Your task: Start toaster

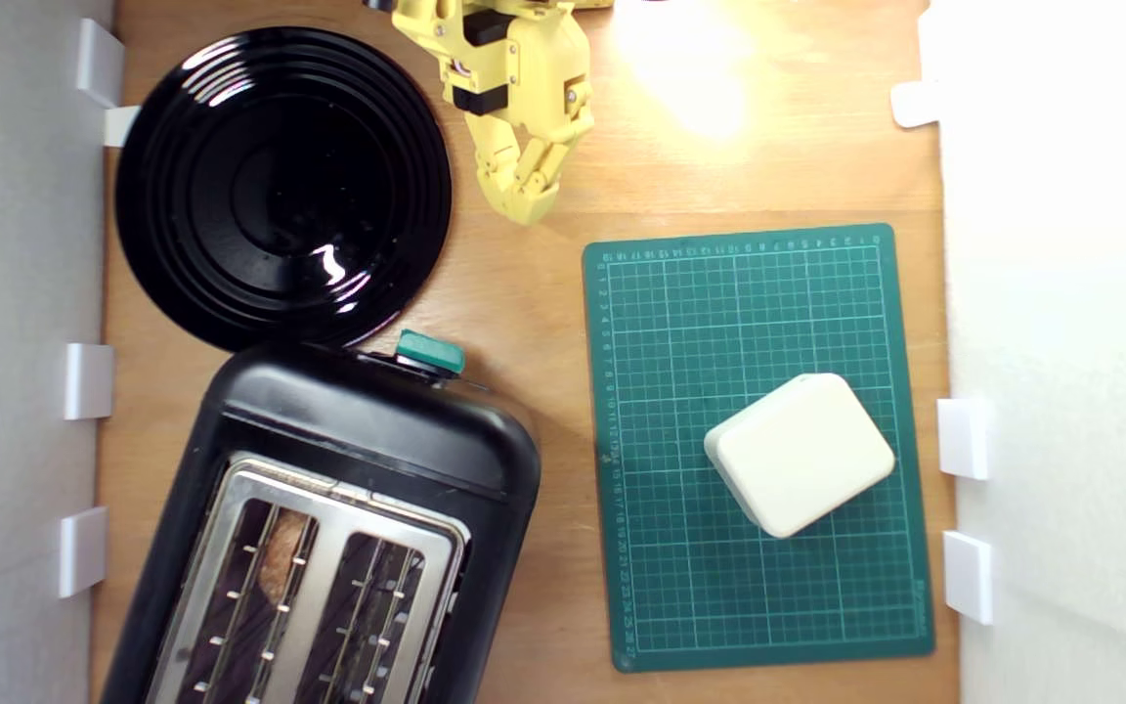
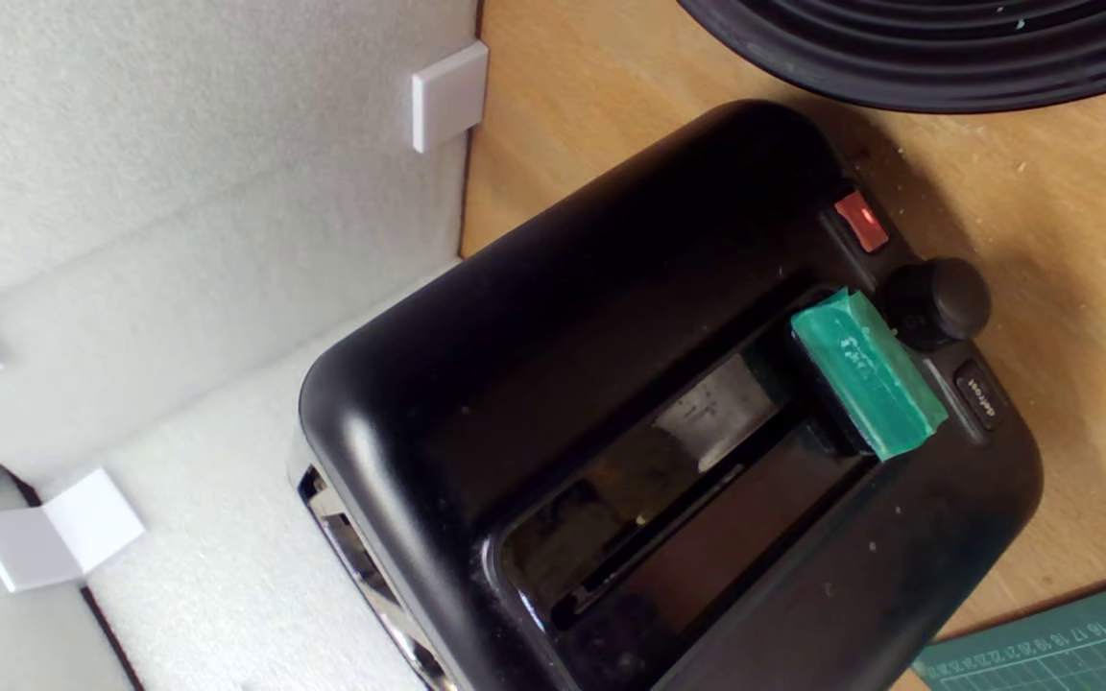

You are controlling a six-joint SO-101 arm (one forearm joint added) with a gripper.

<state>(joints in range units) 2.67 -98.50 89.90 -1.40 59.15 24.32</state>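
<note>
The glossy black toaster (image 1: 368, 430) lies at the lower left of the exterior view, its silver top plate (image 1: 328, 508) showing two slots with something brown in one. Its teal lever knob (image 1: 429, 354) juts out beside the plate's rim. In the wrist view the lever knob (image 2: 868, 386) sits at the end of its slot farthest from the silver top, and a red button (image 2: 860, 221) beside it glows. My yellow gripper (image 1: 526, 200) hovers well apart from the toaster, over bare wood, its fingers together with nothing between them. The wrist view shows no fingers.
A round black ribbed plate (image 1: 280, 186) lies close to the toaster's lever end. A green cutting mat (image 1: 680, 323) at the exterior view's right carries a cream rounded block (image 1: 798, 452). White foam walls (image 1: 16, 293) with clips line both sides. A black dial (image 2: 937, 302) sits by the lever.
</note>
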